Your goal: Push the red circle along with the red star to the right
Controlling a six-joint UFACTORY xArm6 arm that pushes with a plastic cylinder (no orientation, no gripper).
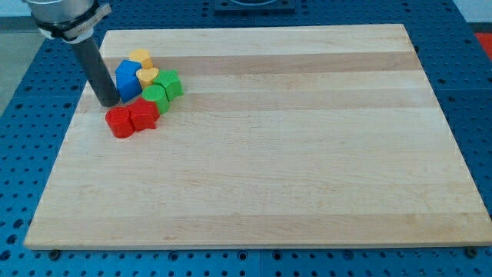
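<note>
The red circle [118, 121] and the red star [143, 115] lie touching each other near the board's left edge, the circle on the view's left. My tip [108, 104] stands just behind the red circle and left of the blue block [127, 81], close to both. Behind the red pair sit two green blocks [156, 98] [170, 82], a yellow heart [147, 76] and another yellow block [140, 57], all packed in one cluster.
The wooden board [307, 154] lies on a blue perforated table [23, 115]. The arm's grey body [65, 15] hangs over the board's top left corner.
</note>
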